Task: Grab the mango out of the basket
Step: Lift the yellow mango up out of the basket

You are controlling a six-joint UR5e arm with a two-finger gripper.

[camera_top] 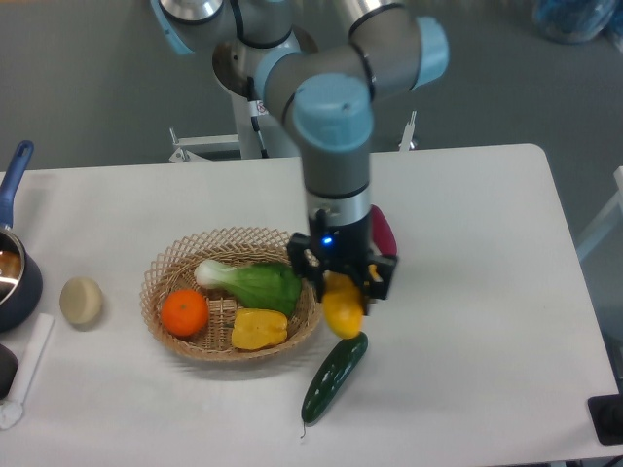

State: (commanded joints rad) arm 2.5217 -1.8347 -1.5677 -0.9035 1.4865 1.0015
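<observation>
While the gripper (343,282) grasps the mango (342,306) by its upper end, the fruit hangs long axis near vertical directly beneath the fingers, clear of the basket (167,268), past its right rim, just above the cucumber (333,376).
</observation>
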